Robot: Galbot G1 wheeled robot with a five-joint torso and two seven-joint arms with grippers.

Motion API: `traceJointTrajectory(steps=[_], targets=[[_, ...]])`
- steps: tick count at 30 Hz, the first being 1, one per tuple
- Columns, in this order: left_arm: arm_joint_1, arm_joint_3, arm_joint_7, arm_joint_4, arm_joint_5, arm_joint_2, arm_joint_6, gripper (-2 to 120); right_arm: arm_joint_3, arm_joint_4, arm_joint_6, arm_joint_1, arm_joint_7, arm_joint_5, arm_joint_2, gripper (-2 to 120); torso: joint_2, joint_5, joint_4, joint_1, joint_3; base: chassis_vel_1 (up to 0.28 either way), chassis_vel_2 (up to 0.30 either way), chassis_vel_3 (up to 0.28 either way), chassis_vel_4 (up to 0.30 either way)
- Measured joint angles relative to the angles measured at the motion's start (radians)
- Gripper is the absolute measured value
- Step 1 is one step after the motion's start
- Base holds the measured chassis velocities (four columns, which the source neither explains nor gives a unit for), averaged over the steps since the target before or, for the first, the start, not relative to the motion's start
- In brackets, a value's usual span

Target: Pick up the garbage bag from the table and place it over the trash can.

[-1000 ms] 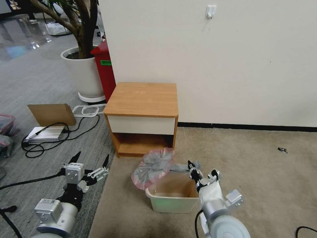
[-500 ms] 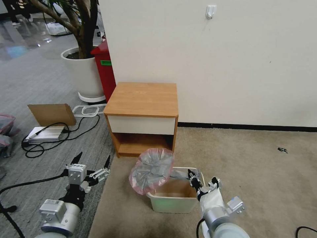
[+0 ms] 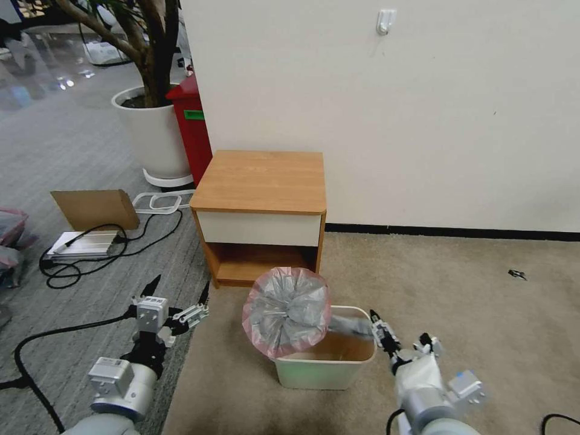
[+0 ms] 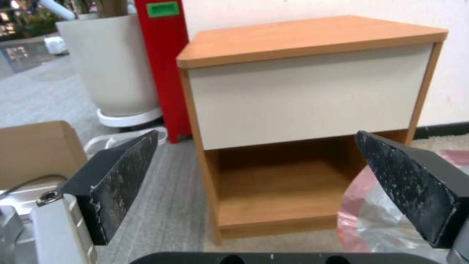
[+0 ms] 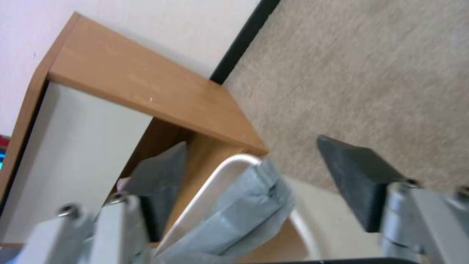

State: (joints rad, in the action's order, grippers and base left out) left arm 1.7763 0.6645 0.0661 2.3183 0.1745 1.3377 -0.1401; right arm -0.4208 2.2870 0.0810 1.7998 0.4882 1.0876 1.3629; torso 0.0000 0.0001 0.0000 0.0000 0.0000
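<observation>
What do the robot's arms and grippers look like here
Both arms are silver-grey cylinders with boxy white wrist blocks. The left gripper and right gripper have black wedge-shaped fingers, scuffed on the pads. A black cable trails from the left arm.

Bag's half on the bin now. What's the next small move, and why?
Probably bring the open left gripper across to the pink rim of the garbage bag. The bag stands bunched over the left side of the trash can, only its tail draped on the right rim, where the right gripper is open and off the plastic.
</observation>
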Motion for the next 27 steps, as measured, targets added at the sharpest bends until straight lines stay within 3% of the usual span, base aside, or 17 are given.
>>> traceJointTrajectory(steps=[6, 14, 20, 27], targets=[[-0.030, -0.067, 0.001, -0.024, -0.017, -0.008, 0.000, 100, -0.051, 0.020, -0.001, 0.018, 0.000, 0.000, -0.003, 97, 0.000, 0.0000, -0.0001, 0.000, 0.000, 0.000, 0.000, 0.000, 0.000], [-0.068, -0.157, -0.009, -0.058, -0.023, -0.036, -0.014, 100, -0.074, 0.051, -0.002, 0.031, -0.014, -0.026, 0.003, 100, 0.000, 0.0000, 0.0000, 0.000, 0.000, 0.000, 0.000, 0.000, 0.000], [-0.121, -0.303, -0.157, -0.107, -0.019, -0.081, -0.112, 100, -0.086, 0.065, -0.007, 0.033, -0.026, -0.050, 0.020, 100, 0.000, -0.0001, 0.0000, 0.000, 0.000, 0.000, 0.000, 0.000, 0.000], [-0.176, -0.434, -0.256, -0.177, 0.001, -0.092, -0.170, 100, -0.122, 0.040, -0.033, 0.063, -0.048, -0.078, 0.054, 100, 0.000, -0.0001, 0.0000, 0.000, 0.000, 0.000, 0.000, 0.000, 0.000]])
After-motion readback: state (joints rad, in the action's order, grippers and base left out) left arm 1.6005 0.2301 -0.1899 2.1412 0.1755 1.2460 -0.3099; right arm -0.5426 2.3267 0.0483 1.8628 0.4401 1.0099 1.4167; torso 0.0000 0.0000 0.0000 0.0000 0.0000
